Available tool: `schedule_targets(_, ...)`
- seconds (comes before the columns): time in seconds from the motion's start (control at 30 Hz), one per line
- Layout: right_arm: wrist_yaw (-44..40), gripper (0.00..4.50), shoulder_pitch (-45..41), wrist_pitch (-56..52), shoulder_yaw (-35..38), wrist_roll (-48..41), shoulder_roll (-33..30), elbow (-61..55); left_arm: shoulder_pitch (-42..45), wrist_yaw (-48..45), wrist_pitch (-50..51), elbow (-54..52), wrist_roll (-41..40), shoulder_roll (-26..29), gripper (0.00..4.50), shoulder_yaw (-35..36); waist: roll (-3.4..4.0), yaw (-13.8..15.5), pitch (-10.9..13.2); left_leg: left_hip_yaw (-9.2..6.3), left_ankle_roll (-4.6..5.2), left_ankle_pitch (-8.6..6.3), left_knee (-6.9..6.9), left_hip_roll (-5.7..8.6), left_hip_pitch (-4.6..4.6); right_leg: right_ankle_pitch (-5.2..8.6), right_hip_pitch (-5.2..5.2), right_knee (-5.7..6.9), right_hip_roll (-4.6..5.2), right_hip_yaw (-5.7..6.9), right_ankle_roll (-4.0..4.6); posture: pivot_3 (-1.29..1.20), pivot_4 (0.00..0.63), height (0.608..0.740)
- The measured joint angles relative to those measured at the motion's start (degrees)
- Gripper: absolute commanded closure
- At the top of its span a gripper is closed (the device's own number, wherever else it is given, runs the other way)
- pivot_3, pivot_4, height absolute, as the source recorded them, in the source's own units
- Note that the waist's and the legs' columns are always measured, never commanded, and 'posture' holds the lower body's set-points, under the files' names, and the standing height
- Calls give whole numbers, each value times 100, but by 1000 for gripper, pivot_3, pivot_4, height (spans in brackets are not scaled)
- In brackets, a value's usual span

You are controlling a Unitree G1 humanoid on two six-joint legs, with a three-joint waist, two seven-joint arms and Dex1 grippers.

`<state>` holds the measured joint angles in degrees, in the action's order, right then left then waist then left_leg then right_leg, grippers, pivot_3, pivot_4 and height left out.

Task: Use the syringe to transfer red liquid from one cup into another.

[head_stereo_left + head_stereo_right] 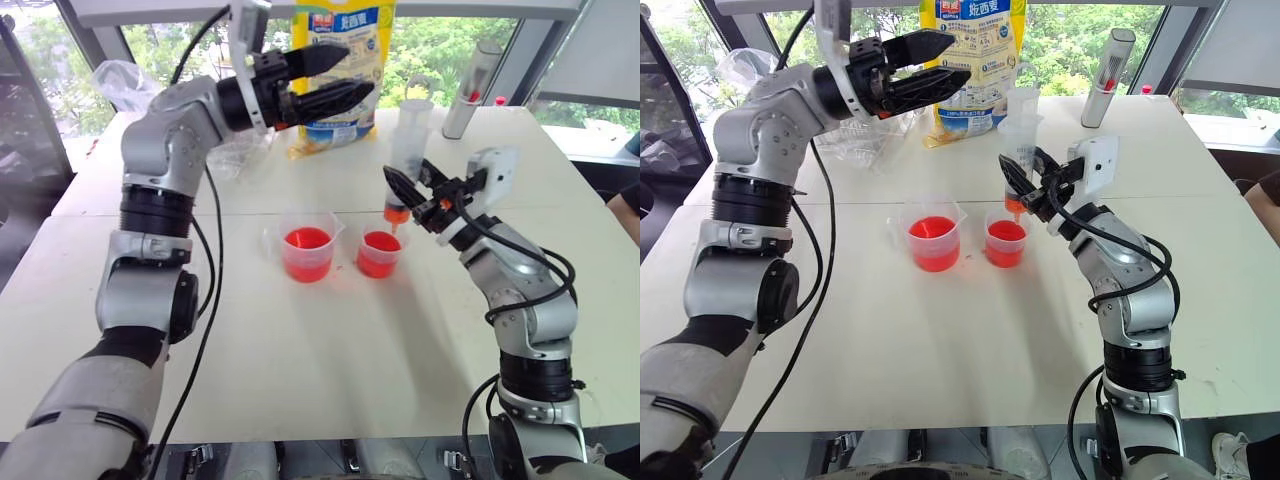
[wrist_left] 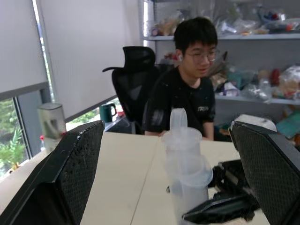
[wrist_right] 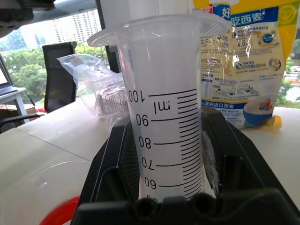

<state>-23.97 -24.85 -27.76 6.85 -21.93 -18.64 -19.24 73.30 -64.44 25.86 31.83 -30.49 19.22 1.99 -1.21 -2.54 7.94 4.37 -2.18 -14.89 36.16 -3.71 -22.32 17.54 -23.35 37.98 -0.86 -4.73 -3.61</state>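
Holding the syringe (image 1: 411,150) upright in my right gripper (image 1: 418,183), jaws clamped on its barrel, I keep its orange tip just over the smaller cup (image 1: 379,254), below my jaws. The beaker (image 1: 307,250) stands beside it on the bench (image 1: 330,360). My left gripper (image 1: 338,76), jaws wide and empty, should reach the plunger squarely and press slowly.

white table (image 1: 330,370), made of sections butted together, seams visible. near the middle, two clear cups stand side by side, close but apart: the larger spouted beaker (image 1: 308,250) and the smaller cup (image 1: 379,254), each holding red liquid (image 1: 306,240). toward the far edge: a yellow food bag (image 1: 340,70) upright, crumpled clear plastic packaging (image 1: 855,140) beside it, a grey cylindrical tube (image 1: 470,92) upright near the far right.
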Motion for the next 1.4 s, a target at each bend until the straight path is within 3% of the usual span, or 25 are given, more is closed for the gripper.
schedule_targets(0.53, 127, 3085, 42, 71, -159, 42, 54, -13, 620, -288, -270, 1314, 299, -771, 48, -56, -2, -3, 1, 0, 0, 0, -1, 1, -1, 0, -1, -1, -4, -2, 0, 0, 150, 740)
schedule_targets(0.63, 133, 3085, 42, 71, -182, 41, 55, -18, 681, -297, -325, 1445, 364, -835, 849, -42, -2, -1, 1, 0, 0, 0, -1, 1, -1, 0, 0, -1, -4, -2, 0, 0, 150, 740)
schedule_targets(0.7, 138, 3085, 42, 71, -193, 41, 54, -20, 694, -296, -402, 1567, 401, -877, 1675, -42, -2, -2, 1, 0, 0, 0, -1, 1, -1, 0, 0, -1, -4, -2, 0, 0, 150, 740)
schedule_targets(0.87, 176, 3085, 43, 65, -205, 42, 55, -21, 706, -313, -501, 1759, 502, -941, 4259, -40, -2, -2, 1, 0, 0, 0, -1, 1, -2, 0, 0, -1, -4, -2, 0, 0, 150, 740)
schedule_targets(0.9, 195, 3085, 44, 65, -205, 42, 55, -21, 707, -330, -504, 1767, 504, -943, 4479, -38, -2, -1, 1, 0, 0, 0, -1, 0, -2, 0, 0, -1, -4, -2, 0, 0, 150, 740)
schedule_targets(1.4, 207, 3085, 45, -81, -211, 22, -5, -117, 730, -653, -654, 1776, 751, -936, 4479, -68, -2, 0, 1, 0, 0, 0, 0, 0, -2, 0, 0, -1, -4, -2, 0, 0, 150, 740)
